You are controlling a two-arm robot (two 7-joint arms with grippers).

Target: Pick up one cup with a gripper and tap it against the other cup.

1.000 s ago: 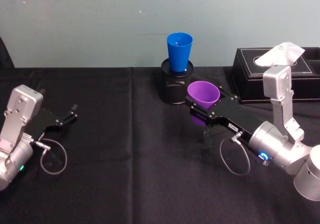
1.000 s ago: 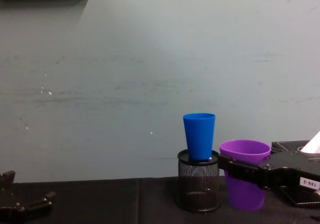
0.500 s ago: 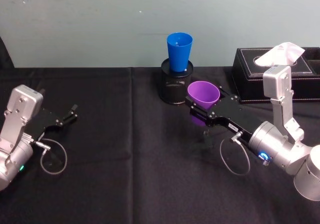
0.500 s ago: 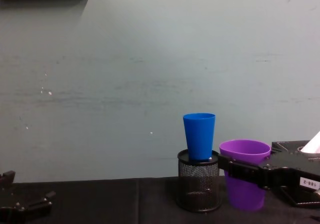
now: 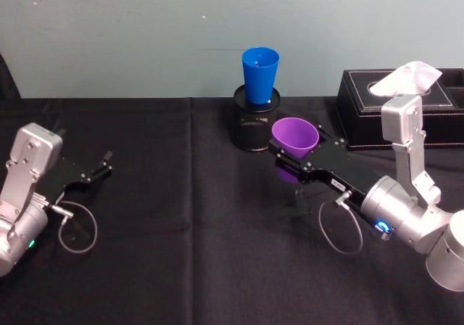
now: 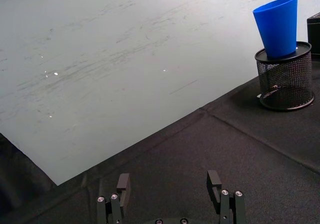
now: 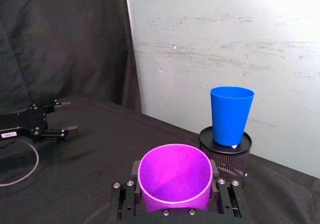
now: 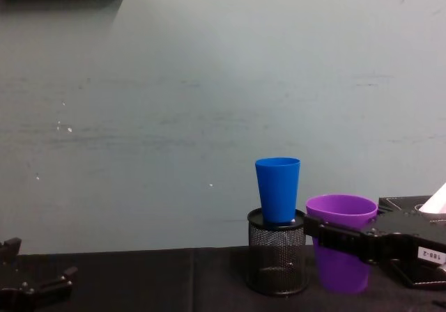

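Note:
My right gripper (image 5: 296, 146), black with a small white label, is shut on the purple cup (image 5: 295, 136), one finger on each side of it (image 7: 174, 178). The cup is upright, mouth up, and seems to hang just above the black cloth. The blue cup (image 5: 259, 74) stands upright on the closed top of an upturned black mesh pen holder (image 5: 254, 126), behind and slightly left of the purple cup (image 8: 340, 271). A small gap separates the two cups in the chest view, with the blue cup (image 8: 277, 189) sitting higher. My left gripper (image 5: 107, 162) rests open at the far left of the table.
A black tissue box (image 5: 406, 114) with a white tissue sticking out stands at the back right, close behind my right arm. Black cloth covers the table; a pale wall runs just behind the pen holder (image 7: 225, 159). A loose cable loops beside each wrist.

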